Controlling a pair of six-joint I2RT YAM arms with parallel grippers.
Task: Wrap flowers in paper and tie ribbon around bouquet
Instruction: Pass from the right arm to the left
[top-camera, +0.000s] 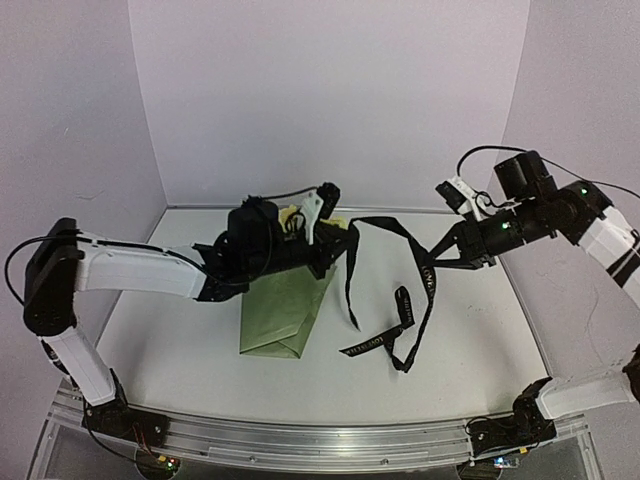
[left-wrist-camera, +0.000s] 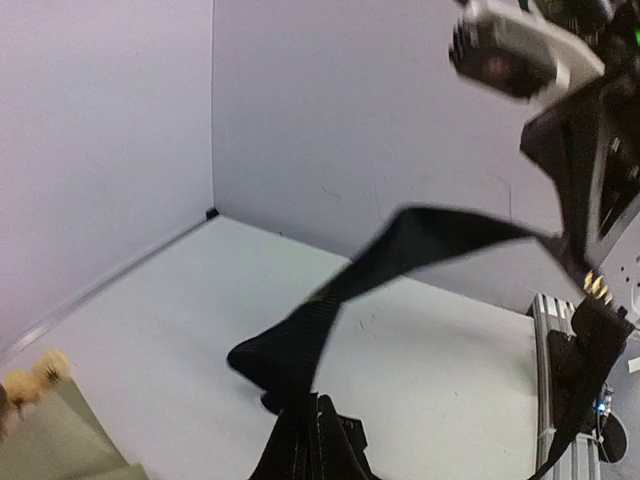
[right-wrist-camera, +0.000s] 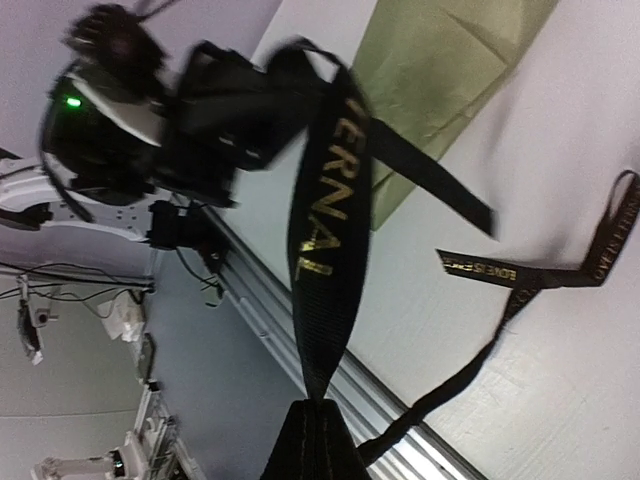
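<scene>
- left pincer (left-wrist-camera: 312, 440) and right pincer (right-wrist-camera: 318, 440) both clamped on ribbon (top-camera: 428, 280), strung mid-frame, loose tails lower centre
- bouquet (top-camera: 285, 315) flat on bench (top-camera: 170, 340), centre-left
- ribbon looks limp, light, likely slippery; grip flat, near bouquet

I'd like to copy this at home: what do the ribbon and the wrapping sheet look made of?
The ribbon: seemingly woven fabric, matte black, gold lettering; it droops and twists limply. The paper: probably thin olive-green paper, matte; it holds sharp folds.
</scene>
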